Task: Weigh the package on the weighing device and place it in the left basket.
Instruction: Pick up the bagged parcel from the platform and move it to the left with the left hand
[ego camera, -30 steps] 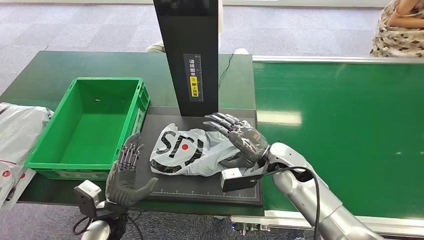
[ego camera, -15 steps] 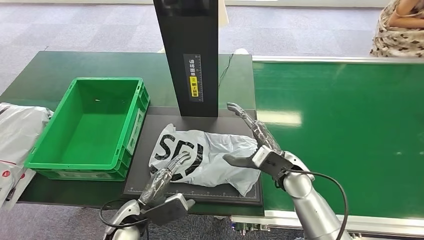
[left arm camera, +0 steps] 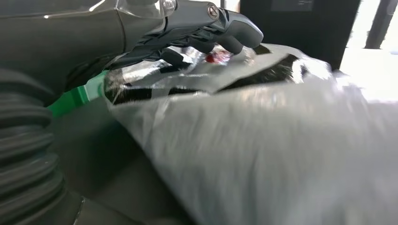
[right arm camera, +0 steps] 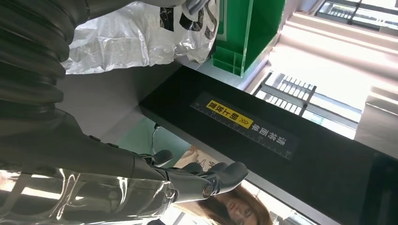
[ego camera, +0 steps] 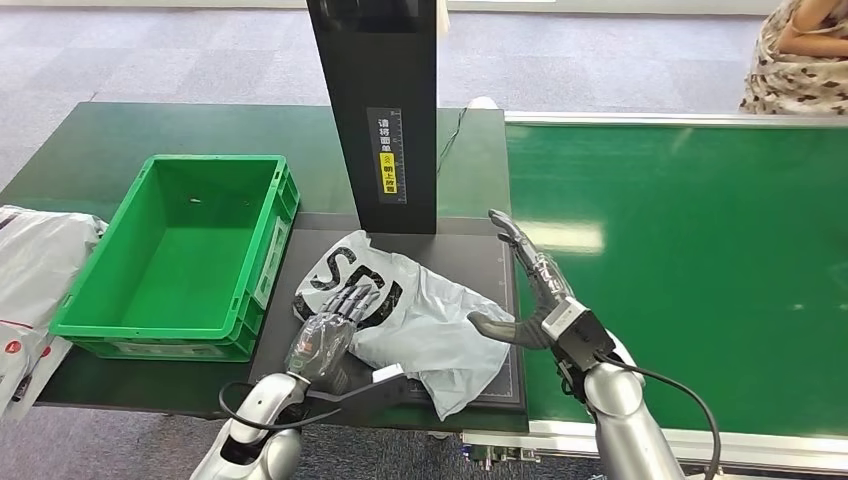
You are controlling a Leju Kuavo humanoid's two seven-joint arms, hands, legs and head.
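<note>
The package (ego camera: 425, 320), a crumpled grey bag with black letters, lies on the black weighing platform (ego camera: 480, 250) in front of its dark upright column (ego camera: 385, 110). My left hand (ego camera: 325, 335) rests on the package's near left part, its fingers stretched over the top. The left wrist view shows those fingers (left arm camera: 197, 28) lying on the bag (left arm camera: 281, 140). My right hand (ego camera: 530, 285) stands open at the package's right edge, fingers straight, thumb against the bag. The green basket (ego camera: 75, 320) sits left of the platform, with nothing in it.
A green conveyor belt (ego camera: 700, 270) runs to the right of the platform. More grey bags (ego camera: 30, 270) lie at the table's far left edge. A person (ego camera: 800, 55) sits at the far right beyond the belt.
My left hand came down from above the table's near edge and settled on the package. My right hand lifted off the bag and drew back to its right edge. The bag shifted toward me.
</note>
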